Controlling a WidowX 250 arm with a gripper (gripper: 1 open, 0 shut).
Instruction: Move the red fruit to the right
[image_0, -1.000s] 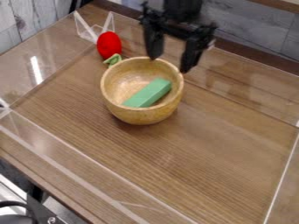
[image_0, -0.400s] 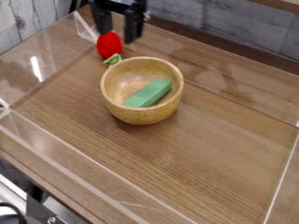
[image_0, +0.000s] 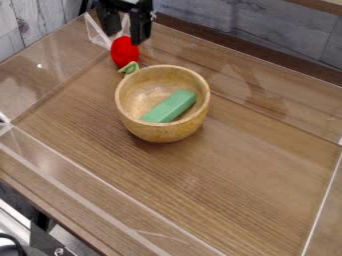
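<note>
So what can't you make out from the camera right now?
- Camera view: the arm above the black pincer is cut off by the top edge.
- Camera view: whether the pincer touches the small red toy fruit is unclear; dark, blurred parts crowd its top.
- Camera view: the underside of the flat green block is hidden, facing down in the round wooden bowl.

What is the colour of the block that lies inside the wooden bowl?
The block is green; it shows best in the current camera view.

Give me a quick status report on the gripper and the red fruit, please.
Gripper open, by red fruit. Fruit on table, not gripped. Bowl close by.
</note>
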